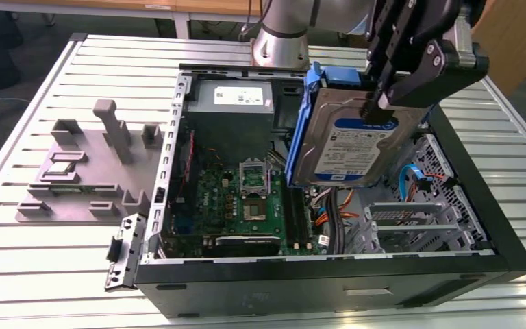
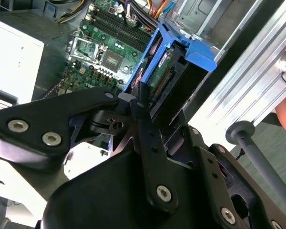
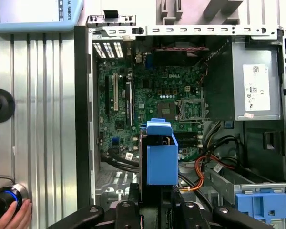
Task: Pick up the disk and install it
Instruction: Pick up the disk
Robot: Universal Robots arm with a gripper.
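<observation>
The disk (image 1: 350, 147), a silver drive with a blue-and-white label in a blue carrier, hangs on edge and tilted above the middle of the open computer case (image 1: 336, 271). My gripper (image 1: 374, 113) is shut on its upper end, a black finger lying across the label side. In the second wrist view the fingers (image 2: 145, 126) clamp the disk (image 2: 188, 47) edge-on over the motherboard. In the first wrist view the disk's blue carrier (image 3: 161, 160) points down into the case, over the cables beside the motherboard.
In the case are a motherboard (image 1: 244, 199), a grey power supply (image 3: 257, 90), orange and blue cables (image 3: 205, 169) and a metal drive cage (image 1: 418, 219) holding a lone blue bracket (image 3: 260, 202). A grey fixture (image 1: 90, 171) stands on the slatted table. A hand (image 3: 14, 217) rests by a button.
</observation>
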